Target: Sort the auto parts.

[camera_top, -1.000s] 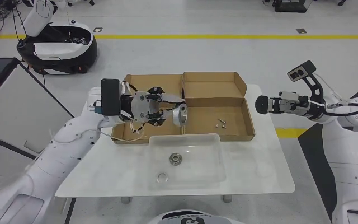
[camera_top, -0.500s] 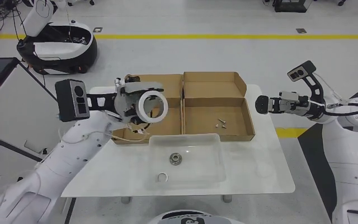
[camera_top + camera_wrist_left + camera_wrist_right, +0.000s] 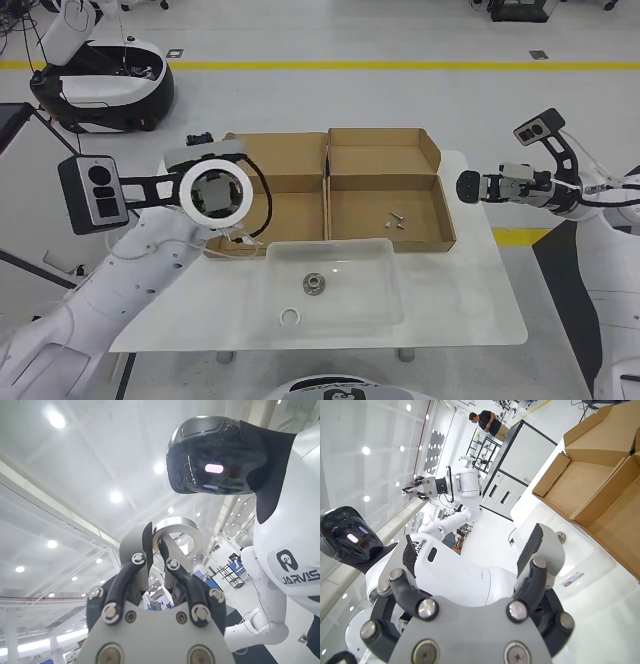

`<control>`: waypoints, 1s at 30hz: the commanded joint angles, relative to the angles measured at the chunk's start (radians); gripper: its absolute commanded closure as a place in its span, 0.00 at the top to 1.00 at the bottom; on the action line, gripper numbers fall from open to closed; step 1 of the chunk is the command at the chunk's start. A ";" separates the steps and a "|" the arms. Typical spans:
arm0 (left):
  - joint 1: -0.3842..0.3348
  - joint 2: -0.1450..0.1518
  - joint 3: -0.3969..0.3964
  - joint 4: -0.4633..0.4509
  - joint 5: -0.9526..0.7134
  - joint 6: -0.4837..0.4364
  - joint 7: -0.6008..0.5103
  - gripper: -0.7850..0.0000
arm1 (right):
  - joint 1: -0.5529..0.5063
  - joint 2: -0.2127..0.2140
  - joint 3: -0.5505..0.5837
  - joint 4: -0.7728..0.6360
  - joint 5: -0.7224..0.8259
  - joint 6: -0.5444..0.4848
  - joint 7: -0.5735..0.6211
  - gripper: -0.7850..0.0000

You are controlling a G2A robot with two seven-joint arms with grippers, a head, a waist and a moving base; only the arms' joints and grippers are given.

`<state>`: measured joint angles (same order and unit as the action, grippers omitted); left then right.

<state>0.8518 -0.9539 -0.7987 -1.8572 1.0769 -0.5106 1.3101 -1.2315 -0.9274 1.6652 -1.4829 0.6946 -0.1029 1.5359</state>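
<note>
Trainee: Leftward, is that where the left gripper (image 3: 215, 192) has gone in the last second?

Technician: Correct. It swung from above the seam between the boxes toward frame left and turned to face upward. From where I stand, its fingers are clamped across the wall of the metal ring (image 3: 175, 521), which is held high above the table.

Trainee: Procedure from here?

Technician: My judgement: rotate the wrist downward first. Carry the ring over the nearest bin, the left box (image 3: 295, 215). Lower it close to the cardboard floor, then release. The ring is smooth and pinched on one side only, so it may pivot. Move slowly.

Trainee: Surface and room?

Technician: Left to right:
- White table (image 3: 240, 310).
- Clear tray (image 3: 385, 300) at lower centre, holding a round bearing (image 3: 314, 284) and a washer (image 3: 290, 317).
- Right box (image 3: 360, 225), with small screws (image 3: 397, 219).
- Right gripper (image 3: 467, 186), fingers apart and empty, beyond the table's right edge.

The floor is pale, with a yellow line (image 3: 400, 65) across the top of the frame.
</note>
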 commanded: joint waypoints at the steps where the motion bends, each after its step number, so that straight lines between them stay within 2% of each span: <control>1: 0.000 0.004 0.005 -0.002 0.009 0.019 0.019 0.00 | 0.000 0.000 0.000 0.000 0.000 0.000 0.000 1.00; 6: -0.006 0.016 0.017 -0.005 0.007 0.057 0.057 0.00 | 0.000 0.000 0.000 0.000 0.000 0.000 0.000 1.00; 16: -0.036 0.046 0.042 0.075 0.068 -0.031 -0.032 0.00 | 0.000 0.000 0.000 0.000 0.000 0.000 0.000 1.00; 21: -0.049 0.054 0.047 0.080 0.071 -0.049 -0.050 0.00 | 0.000 0.000 0.000 0.000 0.000 0.000 0.000 1.00; 30: -0.053 0.044 0.059 0.000 -0.067 0.042 0.042 0.00 | 0.000 0.000 0.000 0.000 0.000 0.000 0.000 1.00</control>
<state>0.7994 -0.9083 -0.7418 -1.8512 1.0197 -0.4785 1.3422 -1.2315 -0.9274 1.6652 -1.4829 0.6946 -0.1029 1.5359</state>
